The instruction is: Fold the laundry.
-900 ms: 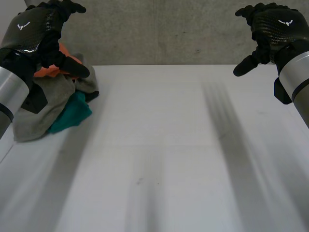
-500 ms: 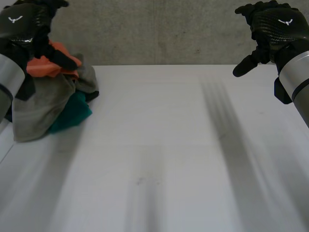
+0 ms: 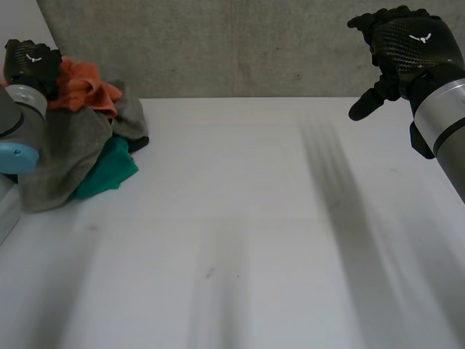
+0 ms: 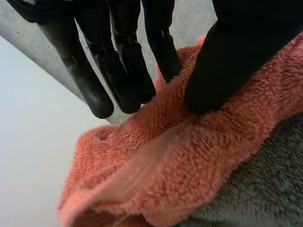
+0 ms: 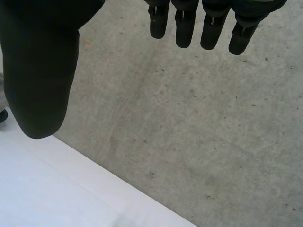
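orange towel point(image 4: 189, 156) under outstretched left hand point(image 4: 246, 52)

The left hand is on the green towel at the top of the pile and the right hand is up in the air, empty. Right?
Not quite. The left wrist view shows the left hand on the orange towel, not the green towel, which lies lower down. The right hand is indeed up in the air, empty.

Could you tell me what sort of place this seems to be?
Probably a robotics lab or test bench rather than a home: a plain white table, a raw concrete wall behind it, and a small laundry pile.
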